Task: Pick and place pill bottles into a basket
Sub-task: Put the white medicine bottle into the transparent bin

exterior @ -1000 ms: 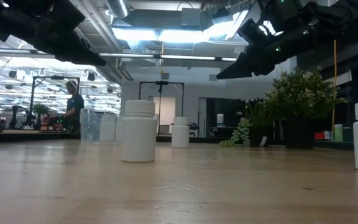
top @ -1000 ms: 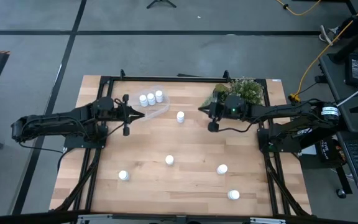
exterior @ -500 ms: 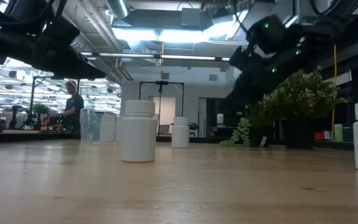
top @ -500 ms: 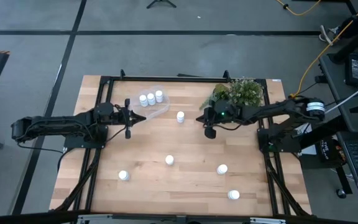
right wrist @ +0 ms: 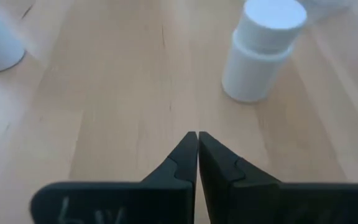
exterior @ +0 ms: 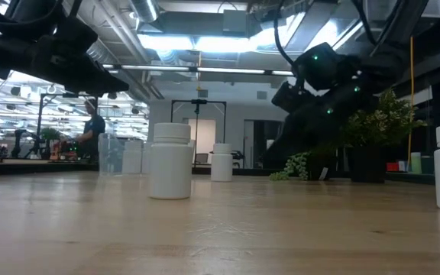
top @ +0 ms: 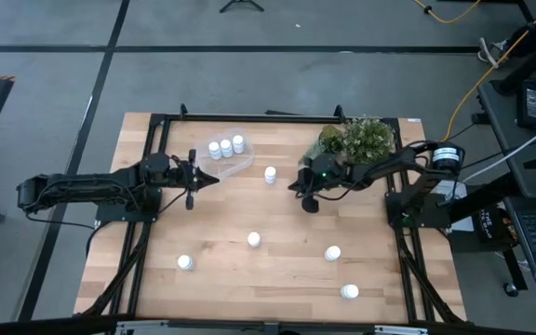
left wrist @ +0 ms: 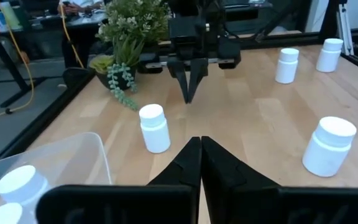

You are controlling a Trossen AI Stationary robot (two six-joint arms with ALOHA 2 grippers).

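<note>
Right gripper (top: 293, 183), fingers pressed together and empty, sits centre-frame just right of a pill bottle (top: 271, 174); left gripper (top: 217, 175) likewise closed, beside the basket (top: 242, 164).

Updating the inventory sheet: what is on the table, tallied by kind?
Pill bottles: 8 (3 in the basket, 5 loose on the table)
Basket: 1
Green plants: 2
Total: 11

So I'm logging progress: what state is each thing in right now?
basket: holds three bottles, all upright.
five other bottles: upright on the table, outside the basket.
left gripper: shut, empty, beside the basket.
right gripper: shut, empty, near one loose bottle.
</note>
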